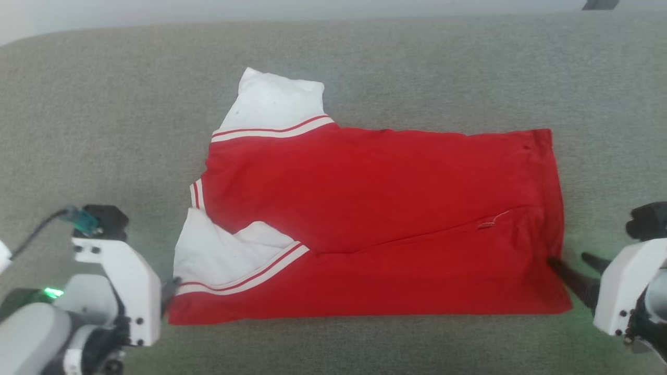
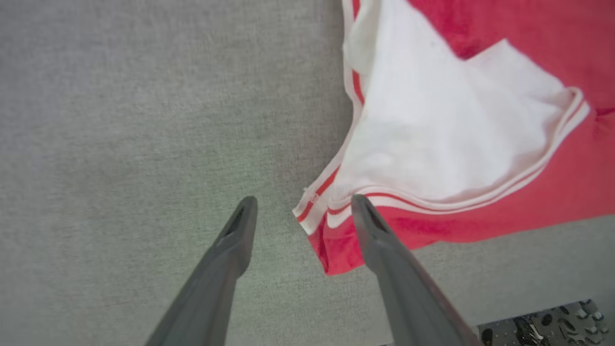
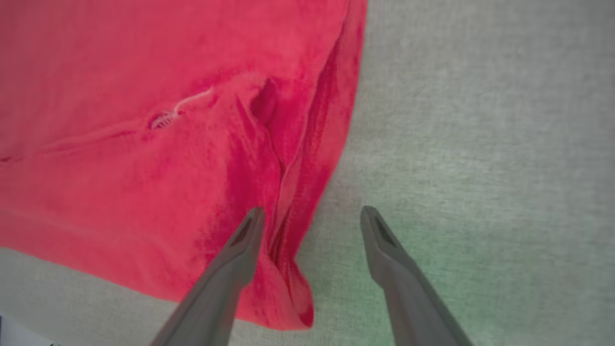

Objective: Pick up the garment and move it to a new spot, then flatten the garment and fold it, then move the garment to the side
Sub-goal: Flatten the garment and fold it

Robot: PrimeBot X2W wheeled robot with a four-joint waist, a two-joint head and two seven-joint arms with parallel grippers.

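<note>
Overhead first, in the head view: one garment [image 1: 375, 208] lies flat in the middle of a grey cloth surface [image 1: 469, 67], well short of its curved far edge. It is a long red band running left to right, doubled over along its length, with two white sleeves [image 1: 276, 101] at its left end, each edged in red-and-white stripes. A small pale stitched mark with a loose thread [image 1: 490, 223] sits on the red cloth towards the right end, too small to read. There are two grippers. The left gripper [image 1: 171, 287] is at the garment's near left corner and the right gripper [image 1: 568, 259] at its near right corner. A green light [image 1: 52, 292] glows on the left arm. Beyond the surface's far edge is a pale strip with a dark object [image 1: 599, 4] at the top right.

Next, the left wrist view: the left gripper [image 2: 303, 199] has its two fingers wide apart, gripping nothing. One finger lies over the striped corner of the garment [image 2: 432, 144], the other over bare grey cloth surface [image 2: 144, 120].

Lastly, the right wrist view: the right gripper [image 3: 312, 210] also has its jaws apart and empty. One finger is over the rumpled red edge of the garment [image 3: 144, 144], the other over bare grey cloth surface [image 3: 480, 120], which has a green tint there.
</note>
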